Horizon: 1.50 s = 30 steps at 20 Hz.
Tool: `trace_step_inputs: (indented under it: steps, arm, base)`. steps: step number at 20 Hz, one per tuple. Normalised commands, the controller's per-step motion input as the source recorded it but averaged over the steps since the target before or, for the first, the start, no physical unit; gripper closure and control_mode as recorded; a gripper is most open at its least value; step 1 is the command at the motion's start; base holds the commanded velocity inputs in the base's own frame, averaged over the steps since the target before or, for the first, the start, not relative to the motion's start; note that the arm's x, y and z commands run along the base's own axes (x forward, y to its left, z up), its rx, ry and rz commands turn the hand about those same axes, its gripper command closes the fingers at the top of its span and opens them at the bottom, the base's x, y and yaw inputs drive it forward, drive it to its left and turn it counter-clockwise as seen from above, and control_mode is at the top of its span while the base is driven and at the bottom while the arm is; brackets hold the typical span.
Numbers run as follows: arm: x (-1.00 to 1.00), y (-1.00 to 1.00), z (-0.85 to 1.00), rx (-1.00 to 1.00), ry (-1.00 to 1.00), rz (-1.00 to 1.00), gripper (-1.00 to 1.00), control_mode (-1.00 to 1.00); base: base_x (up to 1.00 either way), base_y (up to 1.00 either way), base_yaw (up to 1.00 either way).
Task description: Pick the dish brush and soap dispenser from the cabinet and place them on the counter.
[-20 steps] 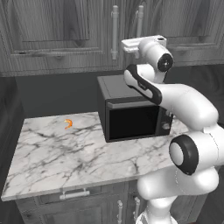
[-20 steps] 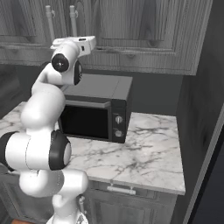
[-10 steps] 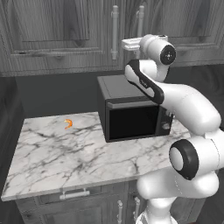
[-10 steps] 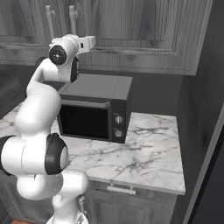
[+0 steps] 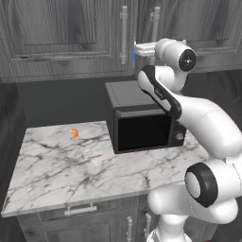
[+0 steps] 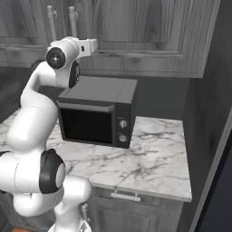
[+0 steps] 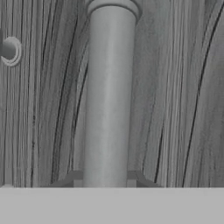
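Observation:
The dark grey cabinet (image 5: pixel 56 38) hangs above the counter (image 5: pixel 71 160) with one of its panelled doors slightly ajar. The dish brush is hidden and the soap dispenser barely shows. My gripper (image 5: pixel 136 49) is raised to the doors' lower part, at the right-hand silver bar handle. From the right it reaches the door front (image 6: pixel 94 44). In the hand view a silver handle (image 7: pixel 109 96) runs straight up between the two finger tips, and my gripper (image 7: pixel 105 177) is shut on it.
A black microwave (image 5: pixel 142 127) stands on the marble counter right below my hand. A small orange curled item (image 5: pixel 73 133) lies at the back left. Lower drawers with small handles (image 5: pixel 80 209) sit under the slab. A dark tall wall (image 6: pixel 208 113) bounds the right.
The arm's upper joint has risen a little. The hand has stayed at the cabinet handle, still shut.

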Motion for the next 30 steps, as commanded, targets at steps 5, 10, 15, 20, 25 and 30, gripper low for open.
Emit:
trace_step_inputs:
  steps: [5,10,15,20,25,30]
  arm:
    - [-0.36,-0.16,0.00,0.00,0.05,0.00,1.00,-1.00]
    - [-0.39,-0.19,0.02,0.00,0.08,0.00,1.00,-1.00]
    - [-0.41,-0.22,0.01,0.00,0.08,0.00,1.00,-1.00]
    - [-0.44,-0.25,0.00,0.00,0.08,0.00,1.00,-1.00]
    - [-0.45,-0.27,0.00,0.00,0.05,0.00,1.00,-1.00]
    - [-0.46,-0.33,0.00,0.00,0.00,0.00,1.00,-1.00]
  base:
    - [0.00,0.00,0.00]
    - [0.00,0.00,0.00]
    - [0.00,0.00,0.00]
    - [0.00,0.00,0.00]
    - [0.00,0.00,0.00]
    - [0.00,0.00,0.00]
